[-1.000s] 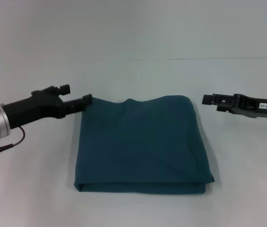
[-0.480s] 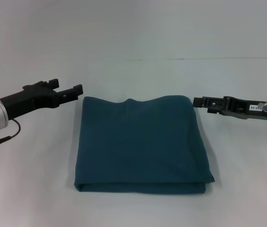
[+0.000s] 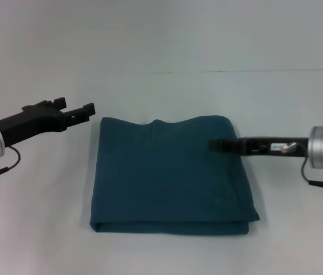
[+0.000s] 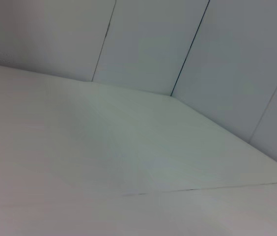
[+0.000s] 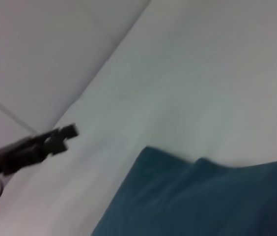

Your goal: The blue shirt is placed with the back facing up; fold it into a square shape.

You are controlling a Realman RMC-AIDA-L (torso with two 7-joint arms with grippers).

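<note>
Lying flat on the pale table, the blue shirt is folded into a thick, roughly square pad of soft, matte teal cloth in the head view. Its near edge shows stacked layers and runs side to side; its far edge is wavy, with a small dip near the middle. It is a little wider than it is long near-to-far, and no lettering shows on its upper face. The left gripper hangs just off the far left corner of the pad, apart from the cloth, its two black fingers spread with a gap between them and nothing held. The right gripper reaches in from the right over the far right part of the shirt; seen edge-on as a thin dark bar, whether it is spread or closed cannot be told, nor whether it touches the cloth.

The left wrist view shows only the smooth table top with a thin seam line and the panelled wall behind it; the shirt does not appear there.

The right wrist view shows the shirt's far edge with its dip between two soft humps, and beyond it the left gripper, dark and blurred, clear of the cloth.
</note>
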